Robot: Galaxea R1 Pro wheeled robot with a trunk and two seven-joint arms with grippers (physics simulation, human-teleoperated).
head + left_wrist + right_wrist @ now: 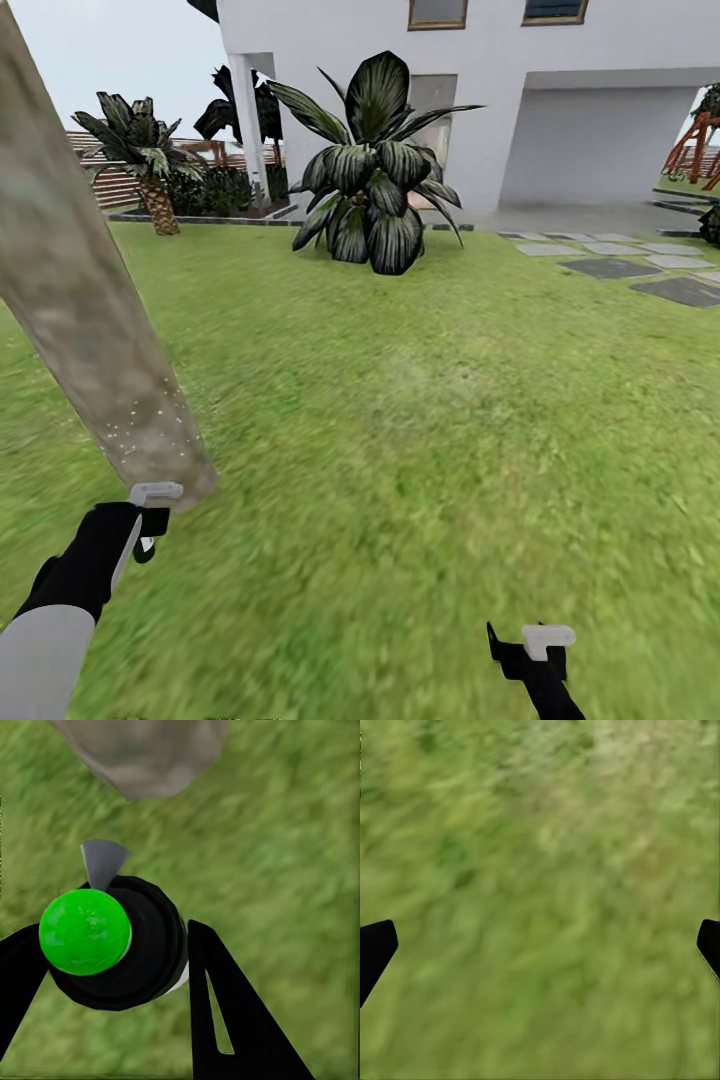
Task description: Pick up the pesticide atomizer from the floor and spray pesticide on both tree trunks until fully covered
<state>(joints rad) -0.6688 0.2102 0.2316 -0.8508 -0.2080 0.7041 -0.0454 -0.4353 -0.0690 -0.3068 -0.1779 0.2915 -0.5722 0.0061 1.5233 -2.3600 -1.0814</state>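
While clamped in left jaws, atomizer (pixel 112 945) nozzle toward tree trunk (pixel 90 330); right jaws wide.

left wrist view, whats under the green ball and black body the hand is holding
Under the atomizer held in the left hand lies blurred green grass, with the tree trunk base just beyond. The grass directly beneath the black body is covered.

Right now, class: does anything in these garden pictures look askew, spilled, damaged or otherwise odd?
Only the tree trunk looks odd: in the head view it leans steeply across the frame, probably from camera tilt, and pale specks dot its base, just above the left gripper clamping the atomizer. The grass shows no spill.
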